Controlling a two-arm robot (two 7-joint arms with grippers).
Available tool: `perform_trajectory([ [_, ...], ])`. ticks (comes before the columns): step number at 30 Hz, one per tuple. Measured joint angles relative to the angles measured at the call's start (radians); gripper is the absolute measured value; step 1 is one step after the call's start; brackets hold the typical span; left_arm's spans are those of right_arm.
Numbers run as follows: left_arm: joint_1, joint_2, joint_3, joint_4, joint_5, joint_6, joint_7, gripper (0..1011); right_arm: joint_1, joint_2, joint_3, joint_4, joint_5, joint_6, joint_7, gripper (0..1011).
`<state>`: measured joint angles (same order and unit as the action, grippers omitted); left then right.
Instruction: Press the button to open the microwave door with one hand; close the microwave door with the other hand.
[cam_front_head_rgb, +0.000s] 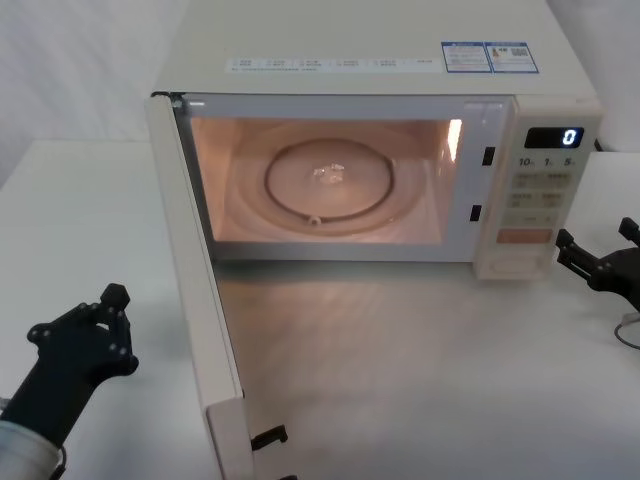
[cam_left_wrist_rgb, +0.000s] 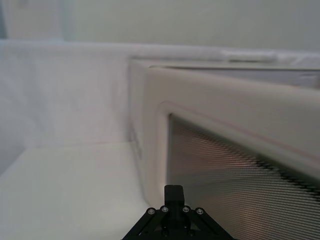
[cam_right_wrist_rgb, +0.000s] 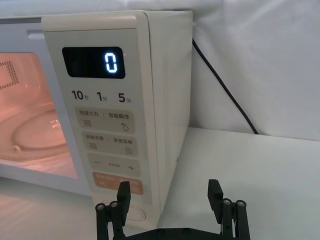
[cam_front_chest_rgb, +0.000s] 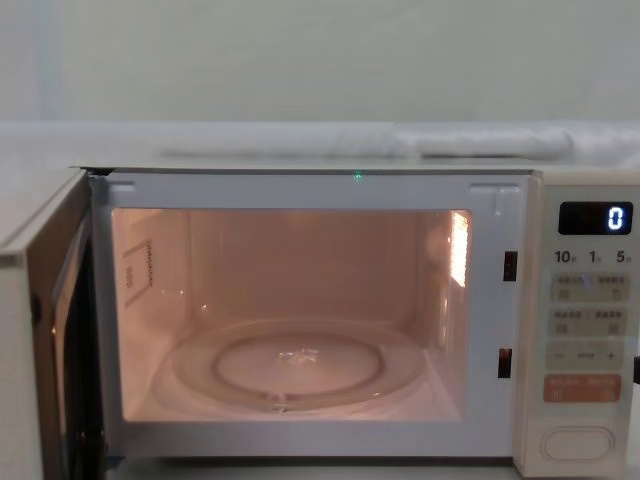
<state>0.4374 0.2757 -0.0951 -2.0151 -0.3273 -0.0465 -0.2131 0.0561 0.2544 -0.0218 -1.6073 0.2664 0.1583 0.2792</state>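
The microwave door (cam_front_head_rgb: 205, 330) stands swung wide open — opening done. My right gripper (cam_front_head_rgb: 600, 262), fingers spread, sits beside the button (cam_front_chest_rgb: 576, 443); my left gripper (cam_front_head_rgb: 85, 335) — fingers I cannot tell — must push the door shut.

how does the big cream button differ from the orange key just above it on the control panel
The button is a cream pill shape, close in colour to the panel; the orange key is a rectangle that stands out from it. The button is unmarked and ringed by a thin groove; the orange key bears faint print. The button is the taller of the two. Both sit low on the control panel, and neither gripper touches them.
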Motion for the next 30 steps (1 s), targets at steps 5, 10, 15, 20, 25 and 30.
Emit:
perform_trajectory([
  [5, 0.048, 0.039, -0.023, -0.047, -0.044, -0.019, -0.059, 0, 0.0, 0.0, 0.0, 0.0, 0.0, 0.0, 0.0, 1002],
  [10, 0.087, 0.095, -0.052, -0.083, -0.081, -0.039, -0.121, 0, 0.0, 0.0, 0.0, 0.0, 0.0, 0.0, 0.0, 1002],
  [15, 0.108, 0.15, -0.091, -0.103, -0.132, -0.062, -0.181, 0, 0.0, 0.0, 0.0, 0.0, 0.0, 0.0, 0.0, 1002],
  [20, 0.098, 0.189, -0.109, -0.104, -0.168, -0.078, -0.222, 0, 0.0, 0.0, 0.0, 0.0, 0.0, 0.0, 0.0, 1002],
  [25, 0.065, 0.237, -0.104, -0.088, -0.215, -0.078, -0.271, 0, 0.0, 0.0, 0.0, 0.0, 0.0, 0.0, 0.0, 1002],
  [30, 0.02, 0.289, -0.085, -0.062, -0.266, -0.066, -0.325, 0, 0.0, 0.0, 0.0, 0.0, 0.0, 0.0, 0.0, 1002],
])
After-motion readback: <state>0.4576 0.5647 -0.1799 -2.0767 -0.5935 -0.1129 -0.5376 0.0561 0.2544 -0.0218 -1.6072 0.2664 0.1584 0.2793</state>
